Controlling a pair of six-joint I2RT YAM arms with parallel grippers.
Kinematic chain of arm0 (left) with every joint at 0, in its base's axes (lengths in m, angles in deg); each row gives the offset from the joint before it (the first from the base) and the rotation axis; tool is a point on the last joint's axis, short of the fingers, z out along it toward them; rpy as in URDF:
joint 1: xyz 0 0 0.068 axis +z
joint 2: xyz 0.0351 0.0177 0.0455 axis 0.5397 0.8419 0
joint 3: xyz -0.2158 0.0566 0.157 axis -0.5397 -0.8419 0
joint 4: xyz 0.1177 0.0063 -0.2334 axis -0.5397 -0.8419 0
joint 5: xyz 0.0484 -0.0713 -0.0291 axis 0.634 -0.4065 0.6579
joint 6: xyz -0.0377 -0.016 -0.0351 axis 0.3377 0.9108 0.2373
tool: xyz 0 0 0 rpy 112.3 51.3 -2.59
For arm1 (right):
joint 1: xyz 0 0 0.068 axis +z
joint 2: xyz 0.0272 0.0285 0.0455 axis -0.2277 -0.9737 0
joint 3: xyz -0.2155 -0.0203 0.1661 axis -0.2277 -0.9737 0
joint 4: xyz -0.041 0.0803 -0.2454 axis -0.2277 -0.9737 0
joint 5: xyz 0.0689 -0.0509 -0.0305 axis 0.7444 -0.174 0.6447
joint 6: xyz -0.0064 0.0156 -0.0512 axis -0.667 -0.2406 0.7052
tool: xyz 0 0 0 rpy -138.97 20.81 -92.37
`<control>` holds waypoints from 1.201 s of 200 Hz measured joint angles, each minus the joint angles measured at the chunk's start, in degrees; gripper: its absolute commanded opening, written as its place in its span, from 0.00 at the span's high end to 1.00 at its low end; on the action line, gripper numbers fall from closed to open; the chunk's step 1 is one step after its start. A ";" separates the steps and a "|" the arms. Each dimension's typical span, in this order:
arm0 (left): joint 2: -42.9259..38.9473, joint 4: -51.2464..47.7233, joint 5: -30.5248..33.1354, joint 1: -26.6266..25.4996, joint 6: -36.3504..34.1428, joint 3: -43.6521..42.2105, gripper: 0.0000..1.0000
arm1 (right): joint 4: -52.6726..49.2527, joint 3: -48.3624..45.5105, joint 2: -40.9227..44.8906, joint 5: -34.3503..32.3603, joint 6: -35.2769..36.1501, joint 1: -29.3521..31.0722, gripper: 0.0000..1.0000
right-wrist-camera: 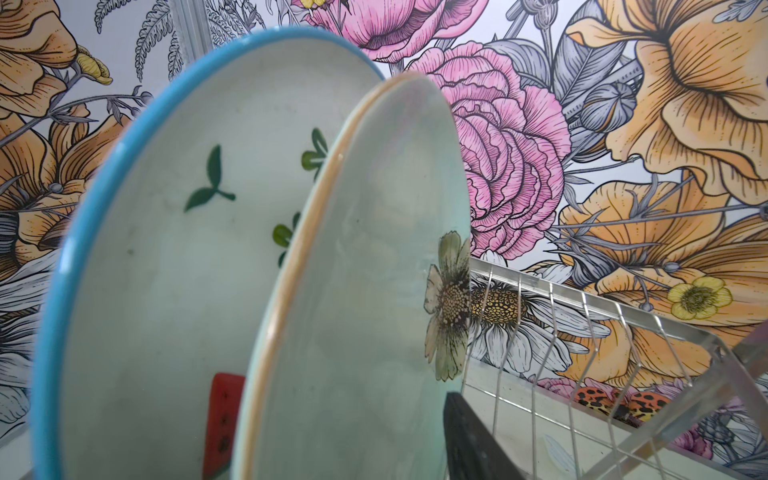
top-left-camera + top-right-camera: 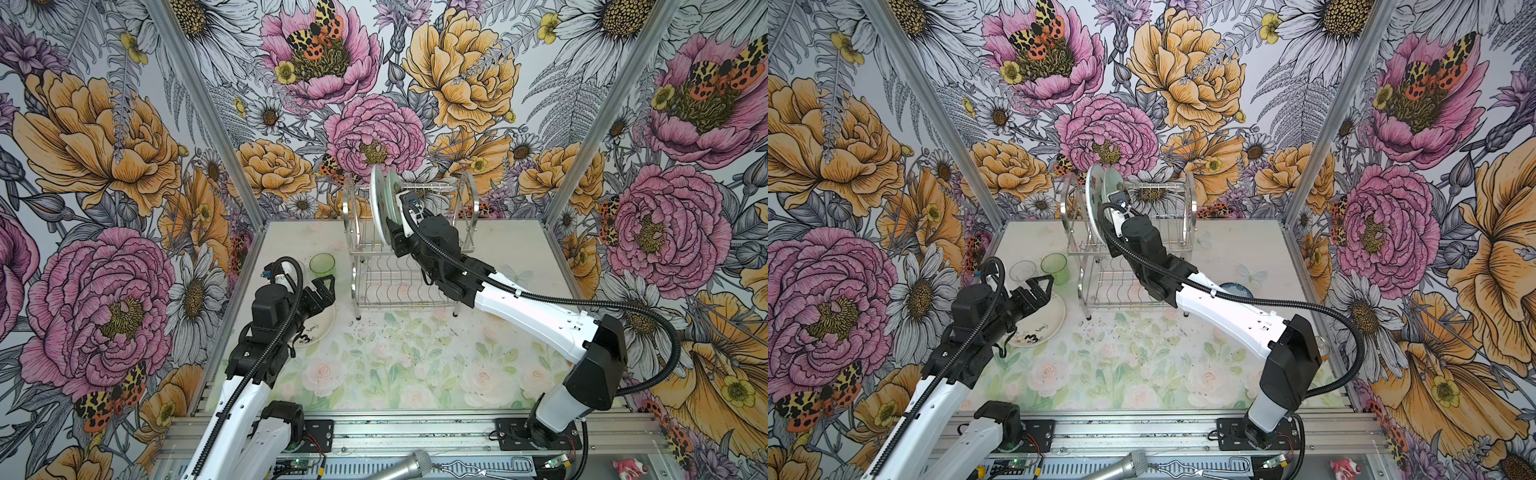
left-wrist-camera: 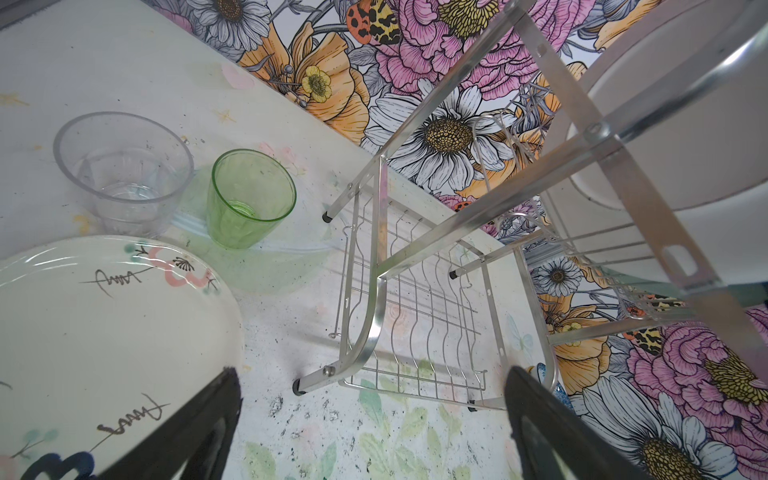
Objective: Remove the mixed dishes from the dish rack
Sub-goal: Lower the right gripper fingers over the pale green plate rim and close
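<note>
Right gripper [image 2: 391, 233] is sitting at the near edge of the pale green plate [image 2: 393, 189] in the upper tier of the dish rack [image 2: 469, 199]. In the right wrist view one black finger [image 1: 469, 432] is lying just beside the plate's right face and the other finger is hidden, so whether the jaws are pinching the plate cannot be told. Both racked plates are standing on edge, roughly upright, at the rack's left end, with faces turned toward the arched side frames and rims pointing up and toward the arms. The blue-rimmed watermelon plate [image 1: 166, 270] is standing just left of the pale green one; whether the two are touching cannot be told. To the right of the pale green plate, the upper tier's wire slots are lying open as far as the right arch. Left gripper [image 2: 326, 293], jaws spread wide, is hovering over the far rim of the cream plate [image 2: 320, 330], which is lying flat on the table [image 2: 415, 357] just left of the rack. Green tumbler [image 2: 322, 264] and clear glass [image 3: 124, 170] are standing mouth up, side by side, just beyond that plate. A blue-and-white bowl [image 2: 1235, 289] is showing partly behind the right arm.
</note>
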 measured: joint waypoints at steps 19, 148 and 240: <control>0.28 0.02 0.00 0.00 0.02 0.00 0.01 | 0.04 0.00 0.00 0.11 -0.02 0.00 0.51; 0.48 0.15 -0.02 0.39 0.22 0.00 0.01 | 0.31 0.00 0.00 0.26 -0.22 0.00 0.62; 0.48 0.15 -0.04 0.39 0.24 0.00 0.01 | 0.55 0.00 0.00 -1.14 -0.28 0.00 0.80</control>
